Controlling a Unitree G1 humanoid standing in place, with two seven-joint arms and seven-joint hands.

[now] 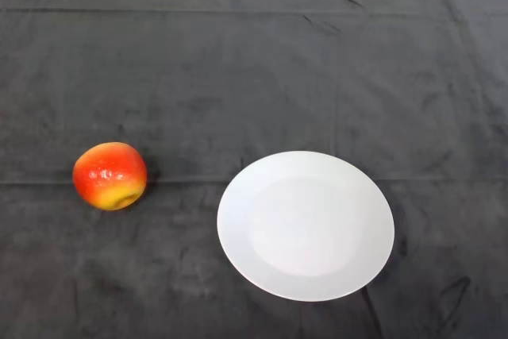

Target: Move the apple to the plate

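A red and yellow apple (109, 175) lies on the dark cloth at the left of the head view. To its right, a hand's width away, sits a round white plate (305, 225) with nothing on it. The two do not touch.
The dark cloth (254, 69) covers the whole table, with a few creases. Its far edge runs along the top of the view against a pale strip.
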